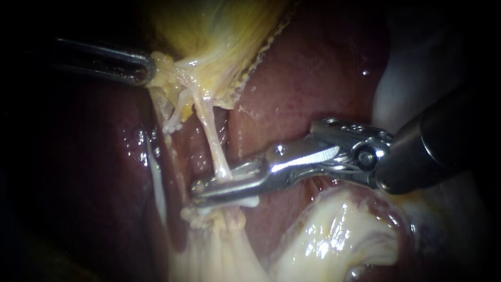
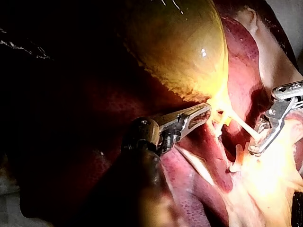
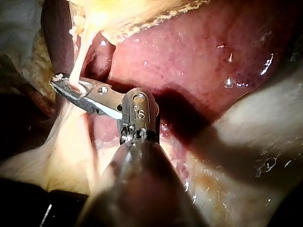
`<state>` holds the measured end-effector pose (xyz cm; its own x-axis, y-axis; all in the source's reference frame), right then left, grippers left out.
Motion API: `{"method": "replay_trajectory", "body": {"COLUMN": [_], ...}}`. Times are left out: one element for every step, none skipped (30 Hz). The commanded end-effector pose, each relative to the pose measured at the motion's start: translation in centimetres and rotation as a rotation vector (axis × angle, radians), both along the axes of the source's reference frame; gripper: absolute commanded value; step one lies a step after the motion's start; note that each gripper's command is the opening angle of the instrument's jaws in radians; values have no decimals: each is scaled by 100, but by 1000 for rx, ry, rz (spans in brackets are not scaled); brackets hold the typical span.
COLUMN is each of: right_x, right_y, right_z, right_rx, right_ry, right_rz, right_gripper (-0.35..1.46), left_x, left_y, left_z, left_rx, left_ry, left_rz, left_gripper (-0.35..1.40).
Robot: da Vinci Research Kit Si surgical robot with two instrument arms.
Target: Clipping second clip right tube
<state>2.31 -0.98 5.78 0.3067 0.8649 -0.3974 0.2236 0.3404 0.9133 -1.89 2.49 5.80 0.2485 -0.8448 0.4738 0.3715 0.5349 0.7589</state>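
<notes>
Gallbladder [image 1: 224, 36], yellow with pale streaks; liver [image 1: 313, 73], mottled dark red; right tube [image 1: 210, 128], cream-white; right instrument [image 1: 201, 189], silver, dark shaft.

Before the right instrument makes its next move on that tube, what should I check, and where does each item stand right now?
1. Right tube sits inside the right instrument's pincer: ok, both jaws touch it.
2. Pincer tips reach past the right tube: ok, they show beyond it in the endoscope view.
3. Left instrument grips the gallbladder, with the tube stretched straight: ok.
4. No liver caught in the pincer: cannot tell, since the liver lies close behind it.
5. Clip already on the tube: cannot tell. A white piece under the jaws may be one.
</notes>
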Motion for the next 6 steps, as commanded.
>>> {"method": "replay_trajectory", "body": {"right_x": [0, 0, 0, 0, 0, 0], "right_y": [0, 0, 0, 0, 0, 0], "right_z": [0, -1, -1, -1, 0, 0], "right_rx": [2, 2, 2, 2, 2, 2], "right_ry": [-1, -1, -1, -1, -1, -1], "right_rz": [0, 0, 0, -1, -1, -1], "right_gripper": [-35, -35, -35, -35, -35, -35], "left_x": [0, -1, -1, -1, -1, -1], "left_y": [0, 0, 0, 0, 0, 0], "left_z": [0, 0, 0, 0, 0, 0], "left_rx": [0, 0, 0, 0, 0, 0], "left_ry": [0, 0, 0, 0, 0, 0], "left_rz": [-1, -1, -1, -1, -1, -1], "left_gripper": [-35, -35, -35, -35, -35, -35]}}
